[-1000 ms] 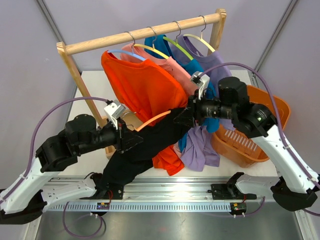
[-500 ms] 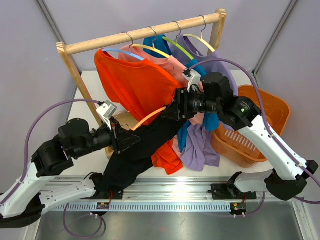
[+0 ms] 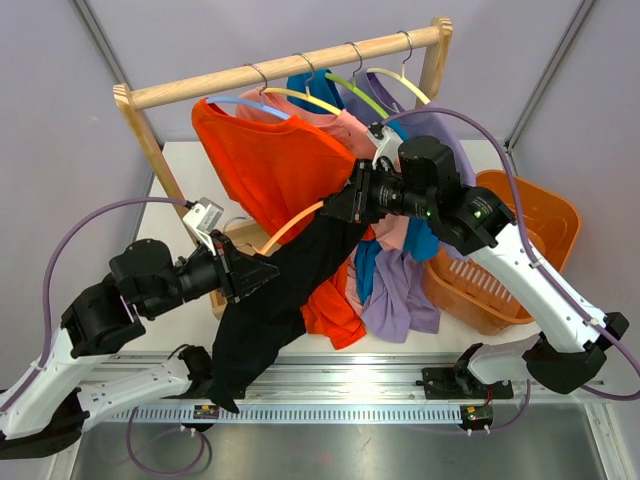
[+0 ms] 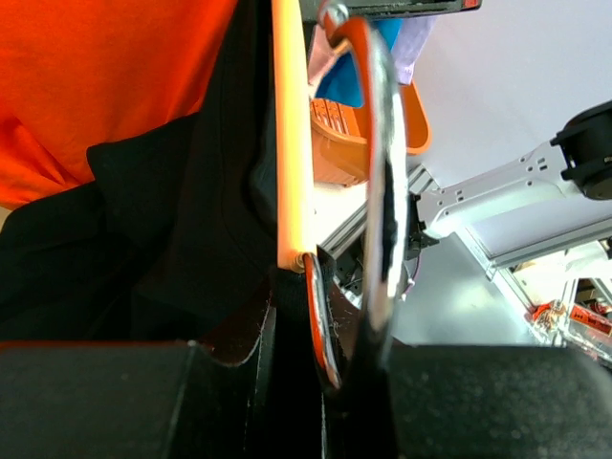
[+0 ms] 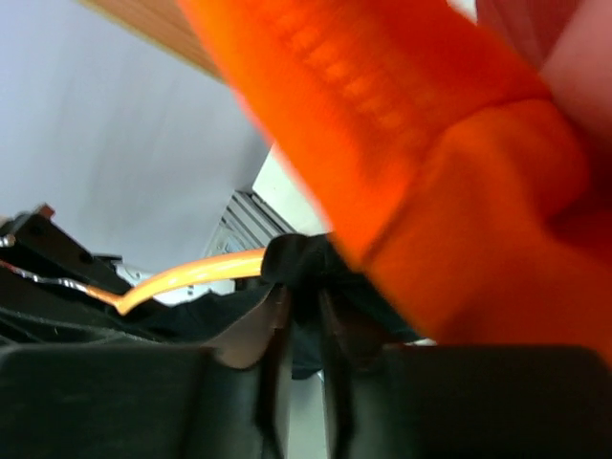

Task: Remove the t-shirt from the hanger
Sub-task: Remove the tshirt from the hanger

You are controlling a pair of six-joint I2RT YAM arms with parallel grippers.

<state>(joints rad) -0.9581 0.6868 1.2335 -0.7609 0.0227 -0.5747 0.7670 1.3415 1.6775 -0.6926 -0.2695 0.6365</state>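
Abt halfway, I reckon. My left gripper (image 3: 258,275) is clamping the orange hanger (image 3: 297,224) near the hook, and my right gripper (image 3: 343,205) is pinching the black t-shirt (image 3: 265,320). Shirt's draping between us w/ one hanger arm bare; the rest needs sliding off.

Pale lavender-grey walls (image 3: 60,150) all round, dark struts (image 3: 100,40) at the corners. White table (image 3: 190,170) carries a wooden clothes rack (image 3: 290,62). Aluminium rail (image 3: 340,380) along near edge, brushed-metal surface (image 3: 350,450) below, possibly floor. Light even, diffuse.
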